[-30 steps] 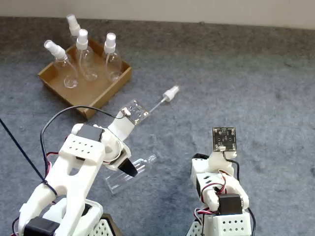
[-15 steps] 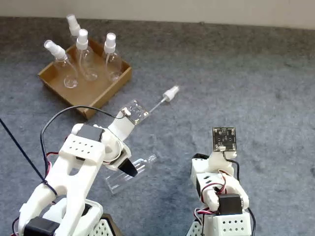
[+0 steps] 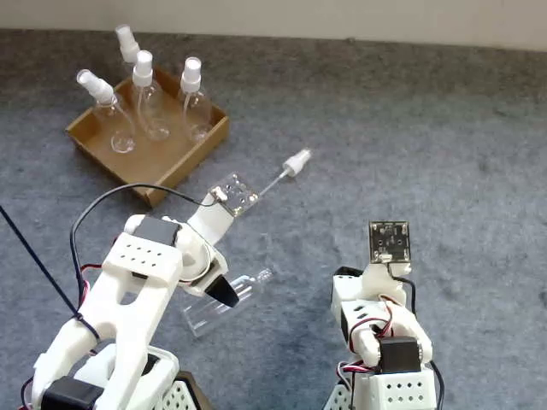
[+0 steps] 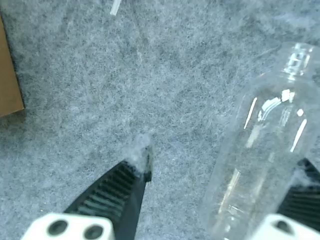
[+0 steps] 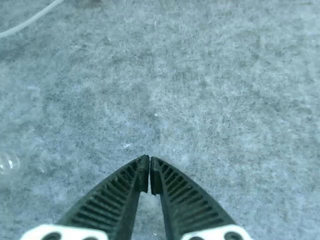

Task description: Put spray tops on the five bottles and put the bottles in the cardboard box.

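Note:
A clear bottle (image 3: 248,289) without a top lies on its side on the grey carpet. My left gripper (image 4: 225,167) is open around the bottle (image 4: 260,145), which rests close to one finger. A loose white spray top (image 3: 297,162) with its thin tube lies farther out on the carpet. The cardboard box (image 3: 192,158) at the far left holds several capped bottles (image 3: 150,102). My right gripper (image 5: 149,172) is shut on nothing, low over bare carpet to the right of the lying bottle.
The left arm (image 3: 145,282) and right arm (image 3: 385,333) stand at the near edge. Grey carpet (image 3: 427,145) stretches open to the right and far side. A corner of the box (image 4: 10,75) shows in the left wrist view.

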